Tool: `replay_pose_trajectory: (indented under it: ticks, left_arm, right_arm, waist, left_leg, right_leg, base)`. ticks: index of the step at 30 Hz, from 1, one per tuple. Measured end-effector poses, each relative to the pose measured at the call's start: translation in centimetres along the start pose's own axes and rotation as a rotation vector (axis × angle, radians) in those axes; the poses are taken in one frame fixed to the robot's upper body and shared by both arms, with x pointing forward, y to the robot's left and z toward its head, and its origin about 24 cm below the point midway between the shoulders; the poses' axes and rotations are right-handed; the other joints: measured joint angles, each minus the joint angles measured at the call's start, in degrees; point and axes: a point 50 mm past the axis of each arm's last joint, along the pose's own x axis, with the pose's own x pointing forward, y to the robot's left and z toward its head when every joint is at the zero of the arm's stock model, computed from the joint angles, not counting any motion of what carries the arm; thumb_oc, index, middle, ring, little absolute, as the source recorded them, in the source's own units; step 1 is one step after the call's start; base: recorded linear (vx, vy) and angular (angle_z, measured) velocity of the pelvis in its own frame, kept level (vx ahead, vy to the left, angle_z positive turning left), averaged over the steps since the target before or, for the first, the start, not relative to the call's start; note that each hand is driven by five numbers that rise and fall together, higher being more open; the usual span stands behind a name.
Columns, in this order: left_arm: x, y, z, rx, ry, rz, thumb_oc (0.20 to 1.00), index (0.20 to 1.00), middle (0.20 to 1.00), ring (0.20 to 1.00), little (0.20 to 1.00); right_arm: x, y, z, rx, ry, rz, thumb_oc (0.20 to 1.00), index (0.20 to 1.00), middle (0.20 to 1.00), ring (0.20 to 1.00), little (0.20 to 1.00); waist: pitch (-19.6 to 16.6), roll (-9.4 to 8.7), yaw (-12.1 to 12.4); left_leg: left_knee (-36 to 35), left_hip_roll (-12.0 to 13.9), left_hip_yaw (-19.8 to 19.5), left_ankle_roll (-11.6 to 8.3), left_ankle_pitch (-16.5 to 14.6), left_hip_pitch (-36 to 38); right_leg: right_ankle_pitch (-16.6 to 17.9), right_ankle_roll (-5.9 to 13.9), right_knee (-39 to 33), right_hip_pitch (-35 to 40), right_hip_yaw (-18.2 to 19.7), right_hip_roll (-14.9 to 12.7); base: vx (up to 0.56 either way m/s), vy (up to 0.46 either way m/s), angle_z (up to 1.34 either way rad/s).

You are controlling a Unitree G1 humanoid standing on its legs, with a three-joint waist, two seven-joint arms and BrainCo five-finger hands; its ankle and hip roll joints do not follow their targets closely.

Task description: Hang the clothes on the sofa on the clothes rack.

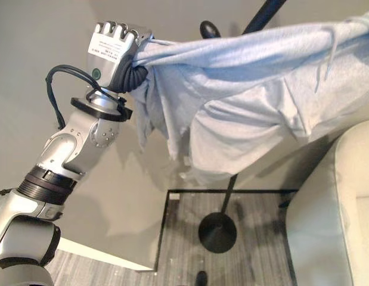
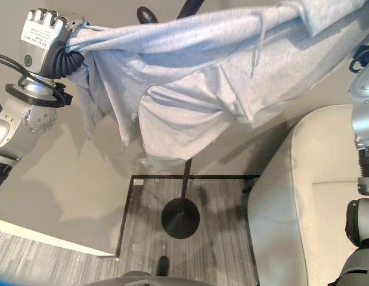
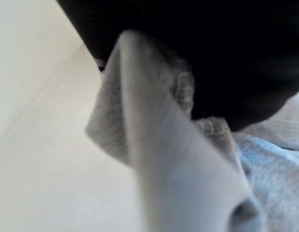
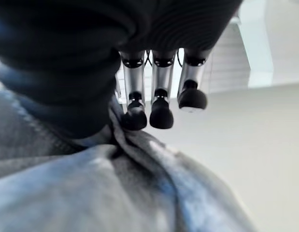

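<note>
The sofa sits nearest, pale and bare, down at the near right of the clothes rack. Just beyond its arm, the rack's round black base stands on the striped floor panel, its thin pole running up behind the cloth to a dark hook top.

And there's the grey garment, up in the air, stretched wide between both hands right in front of the pole, its loose middle sagging down across it.

To do this step well, I'd say the cloth wants carrying higher and further in, so the slack middle clears the rack's top before it drops over a hook; keep both ends taut and level, or the sag will snag the pole.

Left hand is raised left of the rack top, wrist cocked upward, fingers curled tight on a bunched corner. Right hand is high on the rack's right, dark fingertips bent down onto the gathered fabric, pinching it against the palm.
</note>
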Motion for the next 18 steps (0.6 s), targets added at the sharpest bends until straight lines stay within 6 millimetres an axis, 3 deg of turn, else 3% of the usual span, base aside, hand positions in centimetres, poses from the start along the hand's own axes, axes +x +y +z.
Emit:
replay_pose_trajectory:
  ticks: [3,7,11,14,18]
  left_arm:
    - [-0.2,-1.4,0.0,-0.008,-0.001,-0.055,0.200,0.200,0.200,0.200,0.200]
    - [-0.9,-3.9,0.8,-0.079,0.036,-0.105,0.200,0.200,0.200,0.200,0.200]
    - [-1.6,-5.9,-0.2,-0.082,0.111,-0.182,0.200,0.200,0.200,0.200,0.200]
    - [-0.4,-8.5,-0.9,-0.075,0.203,-0.252,0.200,0.200,0.200,0.200,0.200]
    - [-0.2,-10.0,-2.3,0.002,0.267,-0.339,0.200,0.200,0.200,0.200,0.200]
  right_arm:
    - [-0.5,1.6,-2.4,-0.129,0.038,0.120,0.200,0.200,0.200,0.200,0.200]
    - [-1.3,3.6,-3.9,-0.196,0.088,0.260,0.200,0.200,0.200,0.200,0.200]
    - [-1.7,5.3,-3.3,-0.176,0.105,0.331,0.200,0.200,0.200,0.200,0.200]
    - [-2.5,7.2,-2.8,-0.178,0.144,0.421,0.200,0.200,0.200,0.200,0.200]
    - [-3.0,9.1,-1.5,-0.183,0.160,0.499,0.200,0.200,0.200,0.200,0.200]
  waist:
    - [-1.37,-1.23,-1.08]
    - [-2.33,-1.78,-1.11]
    - [-2.59,-1.67,-1.02]
    - [-2.93,-1.72,-1.22]
    - [-3.23,-1.47,-1.29]
  left_leg:
    - [-0.18,0.70,-0.87,-0.52,0.26,-0.17]
    - [-1.00,1.06,-1.83,-1.15,0.78,-0.49]
    - [-1.01,1.02,-2.21,-1.28,0.95,-0.70]
    - [-1.06,1.14,-3.69,-1.62,1.46,-1.50]
    - [-1.01,1.13,-4.61,-1.66,1.90,-2.83]
  right_leg:
    - [-0.11,0.00,0.08,-0.01,-0.36,0.88]
    - [-0.32,-0.10,0.07,-0.25,-1.05,1.56]
    - [-0.52,-0.05,0.07,-0.23,-1.14,1.67]
    - [-0.53,-0.06,0.43,-0.52,-1.73,2.35]
    - [-0.56,-0.10,1.29,-1.92,-2.52,2.71]
  base:
    - [0.01,-0.014,0.07]
    - [0.01,-0.029,0.11]
    - [0.01,-0.003,0.07]
    - [0.01,0.018,0.22]
    - [0.04,0.033,0.14]
